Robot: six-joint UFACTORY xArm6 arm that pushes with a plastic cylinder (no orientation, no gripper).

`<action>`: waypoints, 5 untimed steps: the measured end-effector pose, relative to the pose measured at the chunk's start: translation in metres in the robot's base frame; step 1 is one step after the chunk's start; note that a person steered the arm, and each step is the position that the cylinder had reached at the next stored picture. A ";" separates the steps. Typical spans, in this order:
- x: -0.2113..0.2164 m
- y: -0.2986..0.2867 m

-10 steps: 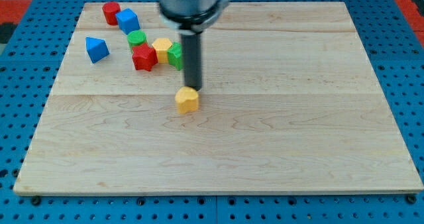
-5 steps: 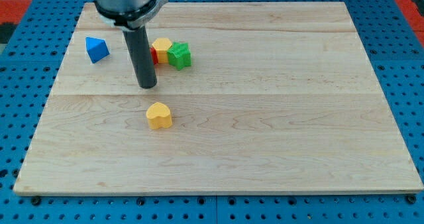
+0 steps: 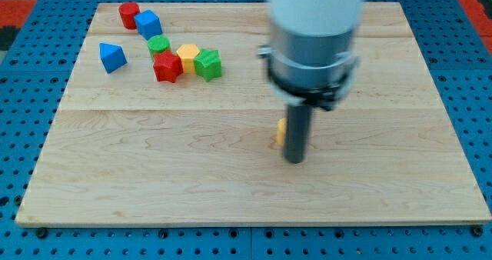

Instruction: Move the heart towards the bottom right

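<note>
The yellow heart [image 3: 280, 131] lies near the board's middle, mostly hidden behind my rod; only a sliver shows at the rod's left side. My tip [image 3: 295, 160] rests on the board just below and to the right of the heart, and seems to touch it. The arm's grey body is blurred above it.
A cluster sits at the view's top left: a red block [image 3: 128, 15], a blue cube [image 3: 147, 23], a green cylinder [image 3: 159, 45], a red star-like block [image 3: 167, 66], a yellow block [image 3: 187, 58], a green block [image 3: 207, 64] and a blue triangle [image 3: 112, 57]. The wooden board [image 3: 384, 175] lies on blue pegboard.
The heart has moved from left of centre to the right, near the board's middle. My rod swung from the left, above the heart, over to the heart's right side.
</note>
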State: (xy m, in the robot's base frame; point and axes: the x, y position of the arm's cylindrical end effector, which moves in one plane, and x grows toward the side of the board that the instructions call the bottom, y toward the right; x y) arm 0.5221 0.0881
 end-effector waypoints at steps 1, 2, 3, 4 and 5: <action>0.003 0.007; 0.045 -0.006; 0.029 -0.045; -0.021 -0.061; -0.053 -0.016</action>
State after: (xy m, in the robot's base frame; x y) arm 0.4694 0.0721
